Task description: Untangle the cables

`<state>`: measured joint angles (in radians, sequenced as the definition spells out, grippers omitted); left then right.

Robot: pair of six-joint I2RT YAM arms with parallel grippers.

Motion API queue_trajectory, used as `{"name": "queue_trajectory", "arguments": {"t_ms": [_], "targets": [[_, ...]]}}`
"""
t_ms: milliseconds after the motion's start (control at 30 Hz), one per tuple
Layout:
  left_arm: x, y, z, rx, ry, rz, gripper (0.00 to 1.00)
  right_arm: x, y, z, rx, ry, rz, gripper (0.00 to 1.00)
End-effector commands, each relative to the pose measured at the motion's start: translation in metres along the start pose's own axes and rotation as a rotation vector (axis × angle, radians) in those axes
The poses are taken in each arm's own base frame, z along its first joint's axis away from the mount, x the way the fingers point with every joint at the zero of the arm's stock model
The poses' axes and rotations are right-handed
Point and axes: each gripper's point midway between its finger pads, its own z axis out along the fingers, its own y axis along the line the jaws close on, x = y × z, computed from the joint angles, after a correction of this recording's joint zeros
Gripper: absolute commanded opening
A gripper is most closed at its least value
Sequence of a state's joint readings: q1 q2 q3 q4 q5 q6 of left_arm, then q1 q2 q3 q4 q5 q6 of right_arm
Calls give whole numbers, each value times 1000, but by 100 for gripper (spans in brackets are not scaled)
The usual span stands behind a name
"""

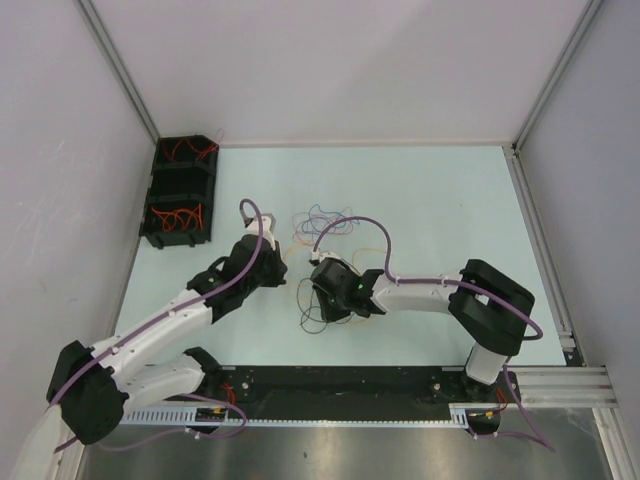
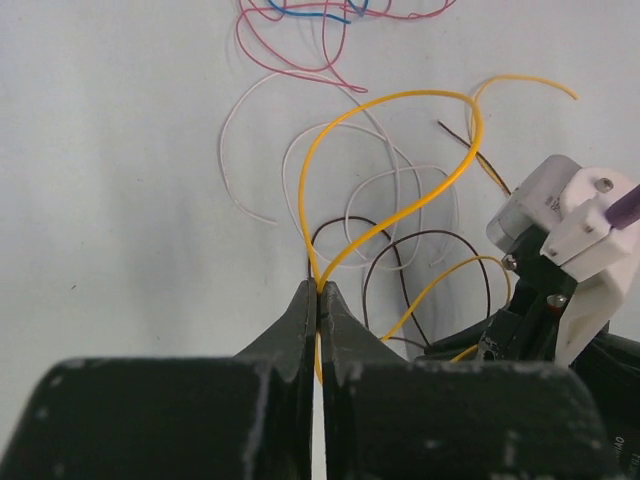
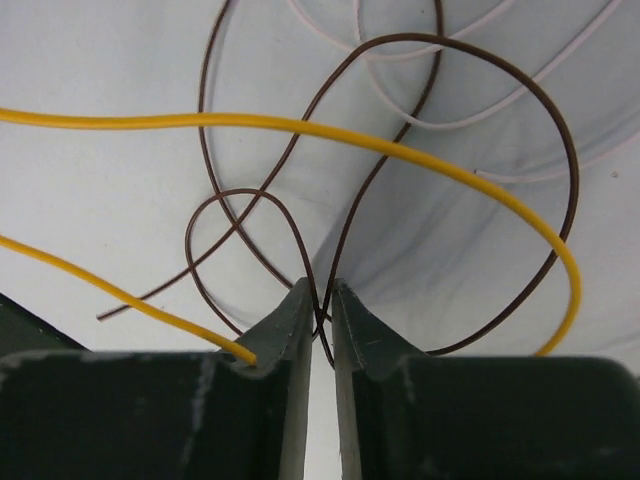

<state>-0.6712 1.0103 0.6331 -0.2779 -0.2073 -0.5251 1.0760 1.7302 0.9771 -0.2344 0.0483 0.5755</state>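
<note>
Left wrist: yellow cable [image 2: 400,97] vanishes between left fingers [image 2: 296,325]; brown cable [image 3: 576,185], right fingers [image 3: 365,330].

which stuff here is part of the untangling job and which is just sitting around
In the job: loose tangle of thin coloured wires mid-table; thin yellow wire pinched by the left gripper; thin dark brown wire pinched by the right gripper.
Just sitting there: black plastic bins at the far left, orange wires coiled inside, touched by neither arm.
</note>
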Motion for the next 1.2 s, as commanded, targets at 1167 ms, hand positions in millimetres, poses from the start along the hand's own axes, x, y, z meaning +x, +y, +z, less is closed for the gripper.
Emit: {"name": "queue_trajectory", "arguments": {"t_ms": [1167], "targets": [[-448,149,-185,-425,-913,-265,0,2,-75,-71,61,-114,38,0]]}}
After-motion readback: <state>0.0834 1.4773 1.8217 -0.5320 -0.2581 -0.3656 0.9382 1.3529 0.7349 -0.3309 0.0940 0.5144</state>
